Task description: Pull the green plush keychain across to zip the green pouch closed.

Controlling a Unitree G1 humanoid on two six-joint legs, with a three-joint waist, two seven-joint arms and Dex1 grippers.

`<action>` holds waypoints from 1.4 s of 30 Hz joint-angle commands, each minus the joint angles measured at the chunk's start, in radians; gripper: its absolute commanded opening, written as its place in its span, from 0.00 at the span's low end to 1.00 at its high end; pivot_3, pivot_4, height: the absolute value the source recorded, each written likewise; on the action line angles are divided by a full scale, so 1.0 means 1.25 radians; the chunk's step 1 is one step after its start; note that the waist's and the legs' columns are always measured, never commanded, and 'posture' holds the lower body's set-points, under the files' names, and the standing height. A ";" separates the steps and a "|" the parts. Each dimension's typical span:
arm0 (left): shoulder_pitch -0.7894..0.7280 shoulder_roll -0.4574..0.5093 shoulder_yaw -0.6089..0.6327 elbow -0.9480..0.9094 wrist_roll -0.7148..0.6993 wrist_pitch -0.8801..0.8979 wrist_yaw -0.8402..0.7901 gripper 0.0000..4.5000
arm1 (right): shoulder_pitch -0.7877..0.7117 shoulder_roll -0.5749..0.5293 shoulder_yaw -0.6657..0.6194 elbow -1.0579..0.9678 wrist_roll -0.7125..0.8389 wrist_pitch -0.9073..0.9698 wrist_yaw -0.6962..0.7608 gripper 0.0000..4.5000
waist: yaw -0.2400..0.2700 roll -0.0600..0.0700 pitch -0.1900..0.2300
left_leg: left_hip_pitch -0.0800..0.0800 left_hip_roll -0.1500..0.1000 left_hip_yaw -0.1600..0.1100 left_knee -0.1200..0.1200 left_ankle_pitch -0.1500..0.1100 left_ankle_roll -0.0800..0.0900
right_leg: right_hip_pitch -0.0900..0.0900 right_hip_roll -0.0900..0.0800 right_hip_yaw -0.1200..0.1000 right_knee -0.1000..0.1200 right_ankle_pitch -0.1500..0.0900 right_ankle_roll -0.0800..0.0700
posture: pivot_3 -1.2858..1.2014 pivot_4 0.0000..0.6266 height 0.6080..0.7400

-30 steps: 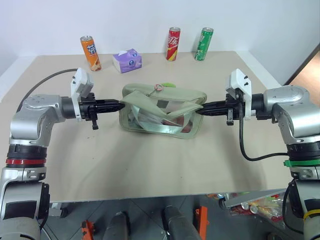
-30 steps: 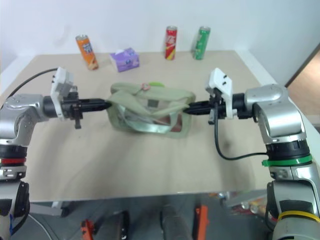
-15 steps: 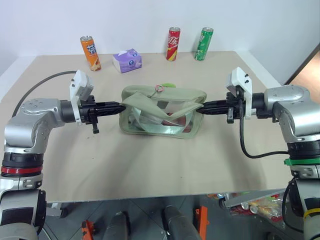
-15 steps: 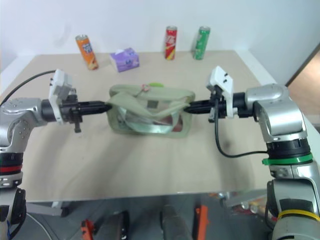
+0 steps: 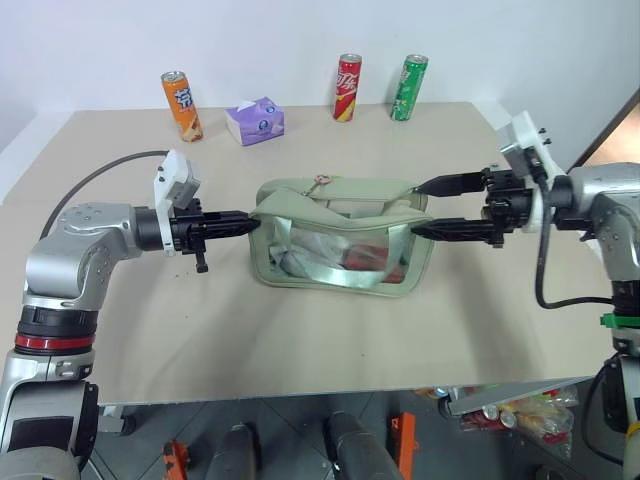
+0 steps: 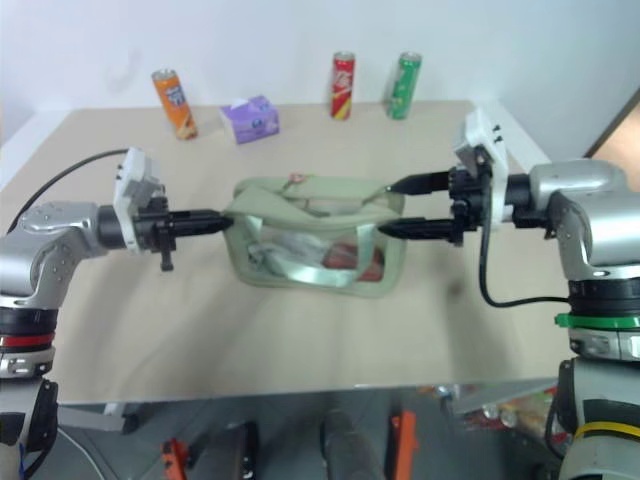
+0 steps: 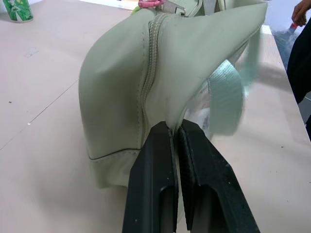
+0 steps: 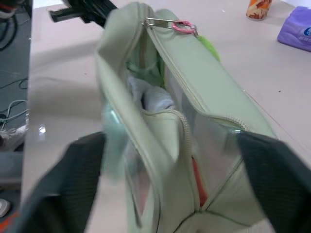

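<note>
The green pouch [image 5: 340, 240] is seen mid-bench [image 5: 300, 340], its left end pinched by the closed fingers of the left gripper [image 5: 248, 225]. The right gripper [image 5: 428, 207] is spread wide at the pouch's right end, gripping nothing. The green plush keychain [image 8: 208, 46] is hung on the far side near the left end, with cans [image 5: 346, 87] lined up at the bench's far edge.

A beige table [image 5: 300, 340] stands against a plain white wall [image 5: 280, 40].

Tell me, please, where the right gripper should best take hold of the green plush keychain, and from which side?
Probably the pink ring where the green plush keychain joins the zipper pull, approached from above: it lies exposed atop the green pouch, while the plush hangs down the far side.
</note>
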 commanded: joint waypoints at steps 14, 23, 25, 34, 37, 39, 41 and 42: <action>0.013 -0.014 0.017 -0.029 -0.032 -0.032 0.030 0.00 | -0.304 0.072 0.058 0.433 -0.241 -0.341 -0.152 0.99 | -0.004 0.000 0.000 | 0.001 0.000 0.003 0.000 0.000 0.000 | 0.000 -0.001 0.001 0.000 0.000 0.000 | 0.52 0.24 1.00; 0.037 -0.011 0.029 -0.065 -0.050 -0.025 0.058 0.00 | -0.477 0.182 0.169 0.728 -0.395 -0.557 -0.101 0.99 | -0.003 0.002 0.001 | 0.000 0.000 0.002 -0.003 0.000 0.000 | -0.001 -0.001 0.002 0.000 0.000 0.003 | 0.52 0.24 1.00; 0.051 -0.009 0.035 -0.078 -0.054 -0.022 0.068 0.00 | -0.505 0.204 0.181 0.774 -0.407 -0.564 -0.049 0.99 | -0.003 0.002 0.001 | 0.000 0.000 0.002 -0.003 0.000 0.000 | -0.001 -0.001 0.001 -0.001 0.000 0.003 | 0.52 0.24 1.00; 0.085 -0.005 0.055 -0.125 -0.079 -0.011 0.111 0.00 | -0.535 0.251 0.189 0.811 -0.411 -0.556 0.157 0.99 | -0.002 0.002 0.001 | 0.000 0.000 0.001 -0.003 0.000 0.000 | 0.000 -0.001 0.000 0.000 0.000 0.003 | 0.52 0.24 1.00; 0.093 -0.007 0.060 -0.138 -0.088 -0.006 0.124 0.00 | -0.521 0.280 0.193 0.794 -0.401 -0.548 0.169 0.99 | -0.003 0.002 0.001 | 0.000 0.000 0.001 -0.003 0.000 0.000 | 0.000 -0.001 0.000 0.000 0.000 0.003 | 0.52 0.24 1.00; 0.098 -0.007 0.060 -0.142 -0.090 -0.005 0.128 0.00 | -0.514 0.293 0.198 0.784 -0.394 -0.545 0.172 0.99 | -0.004 0.002 0.001 | 0.001 0.000 0.001 -0.003 0.000 0.000 | 0.000 -0.001 0.000 0.000 0.000 0.003 | 0.52 0.24 1.00; 0.101 -0.008 0.058 -0.144 -0.091 -0.007 0.131 0.00 | -0.512 0.307 0.197 0.780 -0.391 -0.539 0.172 0.99 | -0.004 0.002 0.001 | 0.000 0.000 0.000 -0.003 0.000 0.000 | 0.000 -0.001 0.000 0.000 0.000 0.003 | 0.52 0.24 1.00; 0.101 -0.009 0.058 -0.144 -0.092 -0.007 0.134 0.00 | -0.511 0.313 0.198 0.777 -0.389 -0.536 0.172 0.99 | -0.004 0.002 0.001 | 0.000 0.000 0.000 -0.003 0.000 0.000 | 0.000 -0.001 0.000 0.000 0.000 0.002 | 0.52 0.24 1.00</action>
